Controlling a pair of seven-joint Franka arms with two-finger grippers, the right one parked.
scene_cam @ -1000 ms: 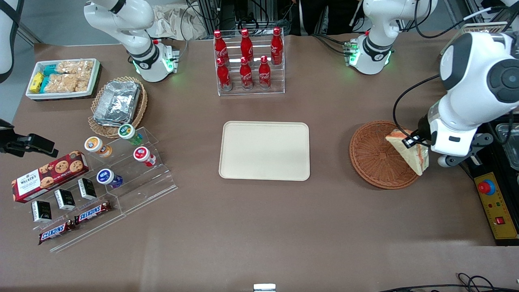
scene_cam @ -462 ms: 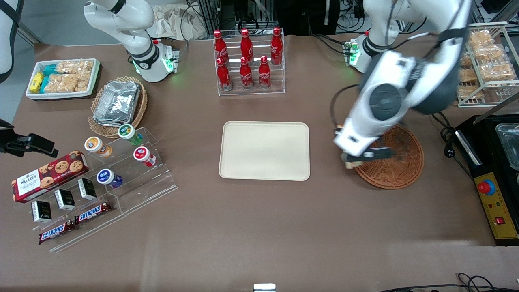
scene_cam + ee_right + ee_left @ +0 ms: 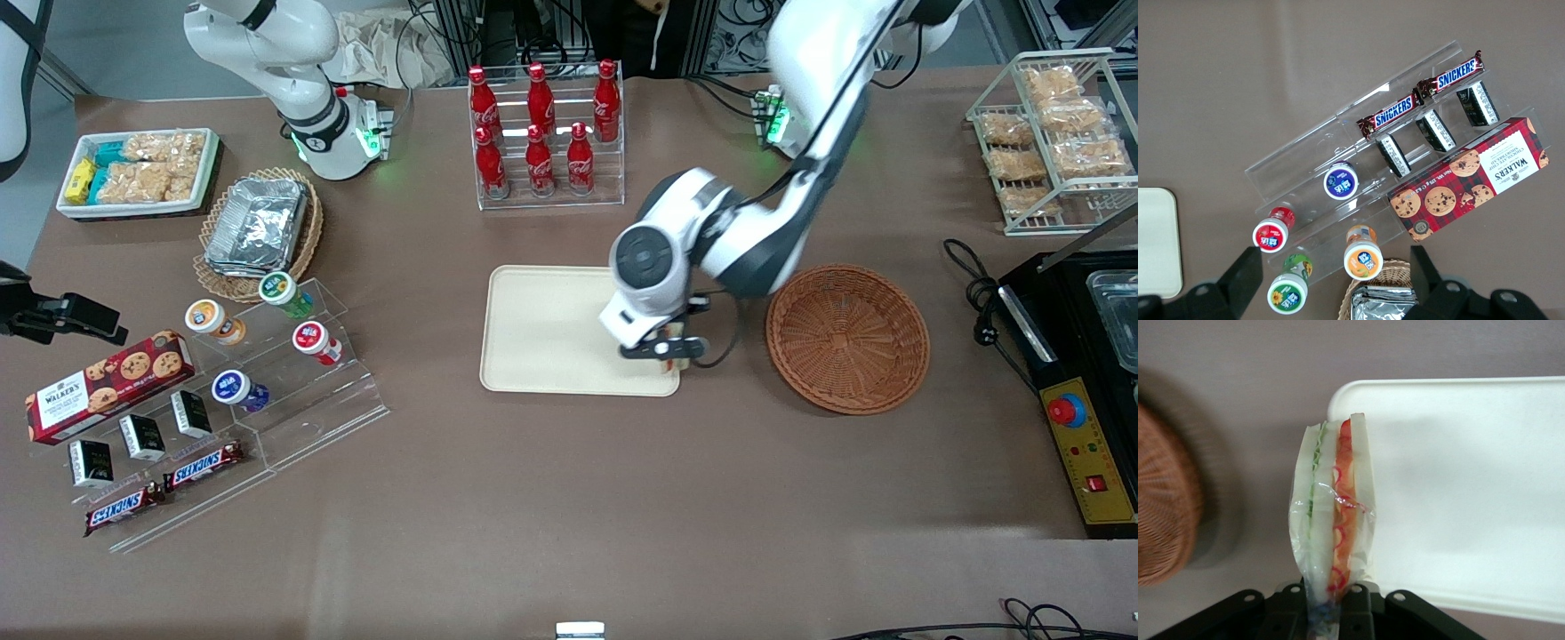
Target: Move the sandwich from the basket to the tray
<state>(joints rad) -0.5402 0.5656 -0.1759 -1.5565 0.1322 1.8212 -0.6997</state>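
Tabletop (image 3: 551,498) first: brown, crowded toward the parked arm's end, barer toward the working arm's, where my job sits. I judge the task a good half done. The tray (image 3: 551,329), cream and rectangular, lies at mid-table with nothing resting on it, and the reddish-brown wicker basket (image 3: 847,339) just beside it, toward the working arm's end, holds nothing I can see — so the pick looks done and the set-down is what remains.

My left arm reaches in over the tray's corner nearest the basket, and the gripper (image 3: 669,348) hangs there above the rim. From the front I see only a sliver of what it carries; the wrist camera settles it. The sandwich (image 3: 1333,503), a wrapped wedge with green and orange-red filling along its edge, hangs edge-on and is pinched at its top between the fingers (image 3: 1356,603), which press in on it from either side.

In that wrist view the sandwich sits over the tray's rounded corner, partly over bare tabletop — not yet well inside. I judge it wants carrying further in over the tray, lowering, then releasing.
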